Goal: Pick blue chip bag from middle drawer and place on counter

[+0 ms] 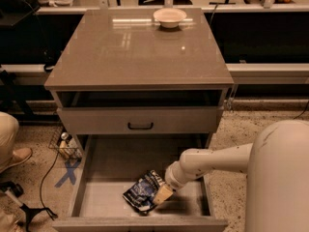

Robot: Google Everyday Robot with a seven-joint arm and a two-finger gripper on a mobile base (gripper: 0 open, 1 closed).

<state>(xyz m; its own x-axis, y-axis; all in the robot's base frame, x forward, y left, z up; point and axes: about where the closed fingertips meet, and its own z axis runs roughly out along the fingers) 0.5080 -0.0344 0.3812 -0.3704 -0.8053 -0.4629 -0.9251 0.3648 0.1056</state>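
Observation:
The blue chip bag (141, 192) lies on the floor of the open middle drawer (96, 197), near its front and slightly right of centre. My white arm reaches in from the right, and my gripper (161, 195) is down in the drawer, touching the bag's right edge. The glossy grey-brown counter (135, 52) tops the cabinet above.
A cream bowl (169, 17) sits at the back of the counter. A shut drawer front with a black handle (140, 125) is above the open drawer. A wire basket with bottles (65, 145), a person's leg and shoe (12, 144) and cables are on the floor at left.

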